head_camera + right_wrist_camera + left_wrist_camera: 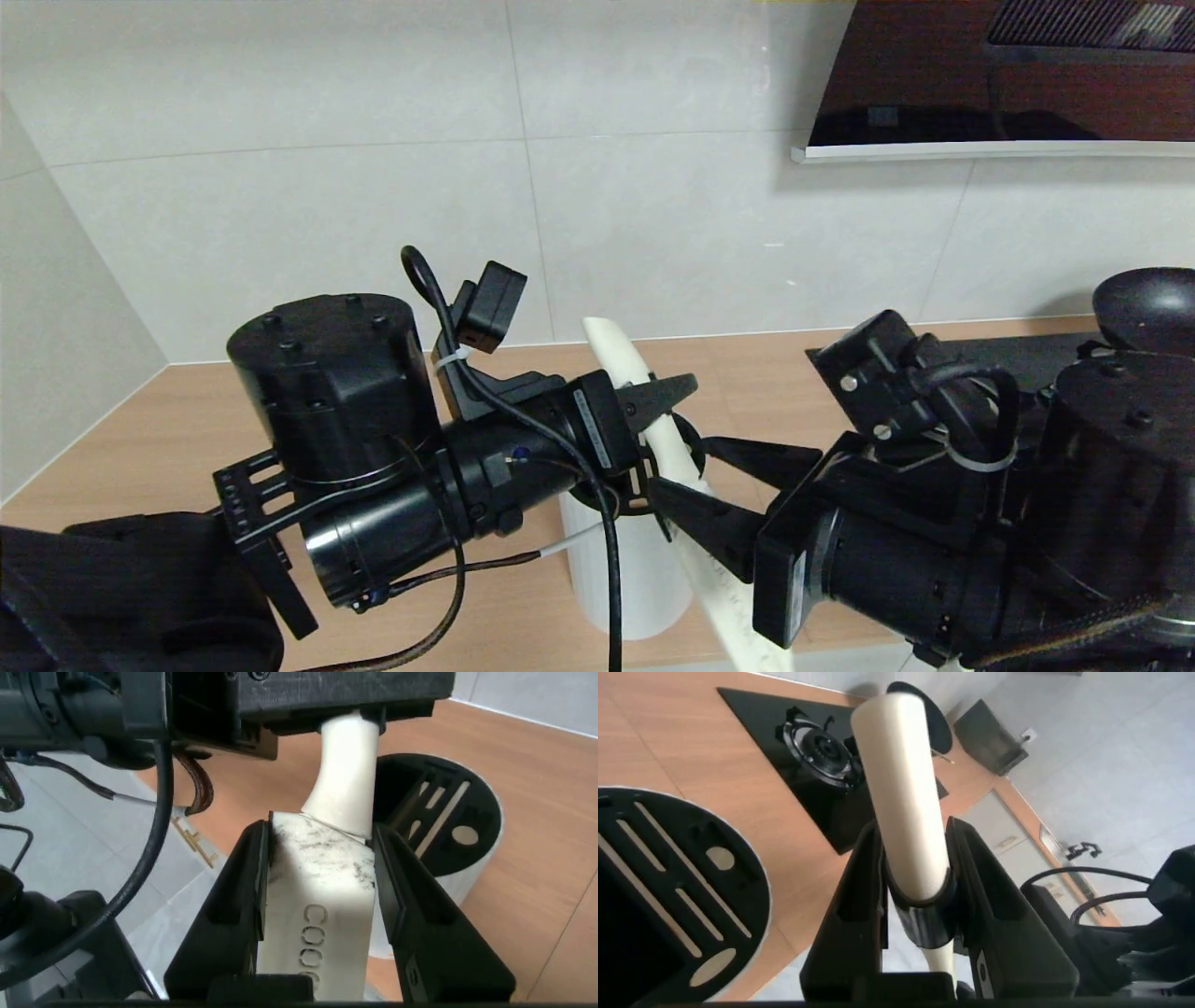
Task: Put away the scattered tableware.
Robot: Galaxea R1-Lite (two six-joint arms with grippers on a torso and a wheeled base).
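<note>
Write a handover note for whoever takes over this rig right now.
The left tool is shut on the cream handle of the white speckled-blade knife; the right tool is opening around its blade.
The white cylindrical holder with a black slotted top stands on the wooden counter beneath them.
Done: knife off the counter, in the left tool.
To do: slot it into the holder, probably once one tool lets go.

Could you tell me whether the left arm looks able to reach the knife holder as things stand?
Probably yes: the left gripper holds the white knife by its handle and the right gripper is letting go of the blade, and the knife holder stands close below.
</note>
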